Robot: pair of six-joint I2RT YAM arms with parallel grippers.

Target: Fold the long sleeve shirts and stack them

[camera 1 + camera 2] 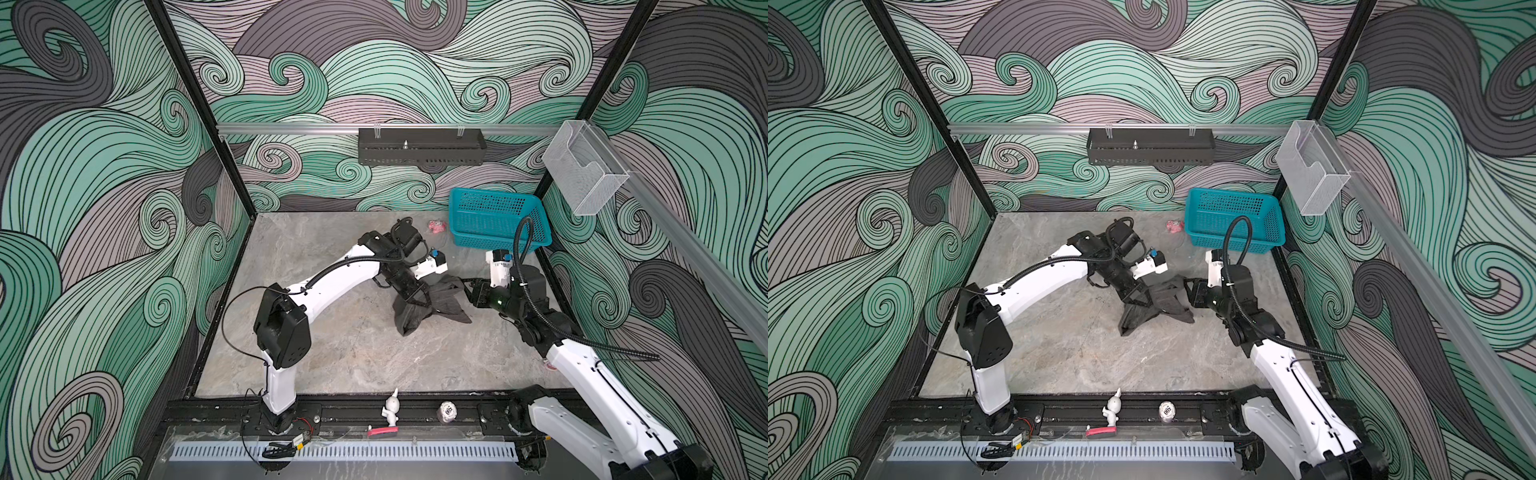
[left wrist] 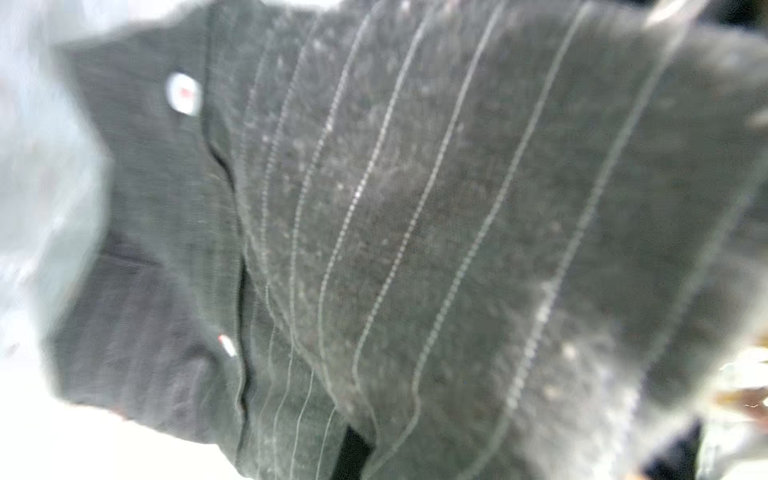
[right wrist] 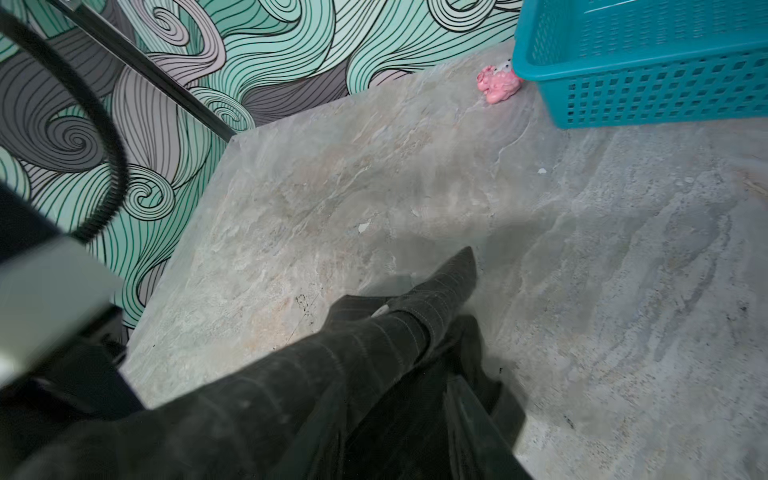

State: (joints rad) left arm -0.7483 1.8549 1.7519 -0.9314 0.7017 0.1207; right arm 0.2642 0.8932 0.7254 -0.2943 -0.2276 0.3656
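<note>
The dark pinstriped shirt (image 1: 432, 307) (image 1: 1154, 307) lies crumpled on the grey marbled desk (image 1: 353, 353) (image 1: 1079, 353), directly between the two sets of jaws. In both top views the left jaws point down onto the shirt's edge on their side. They are closed tight on a pinch of the cloth, which gathers under them and fans out toward the right jaws and toward the front of the desk. From the left wrist, the shirt (image 2: 415, 249) fills almost the whole frame, blurred and very close to the jaws. It shows charcoal cloth with thin pale stripes, a long seam edge, and two small white buttons (image 2: 184, 93) beside that edge.

The right jaws sit at the opposite edge of the shirt, right at the cloth in both top views. From the right wrist, a long band of the shirt (image 3: 332, 374) runs out ahead of the jaws and ends in a pointed tip over the desk (image 3: 415, 187). The jaws themselves stand apart over the cloth, but I cannot tell whether they hold anything.

Beyond the right jaws, well apart from the shirt, a teal perforated basket (image 1: 498, 241) (image 1: 1233, 232) (image 3: 644, 87) stands at the desk's far corner. A small pink toy (image 1: 436, 226) (image 1: 1174, 225) (image 3: 498, 85) lies just beside the basket, on the side facing the left jaws.
</note>
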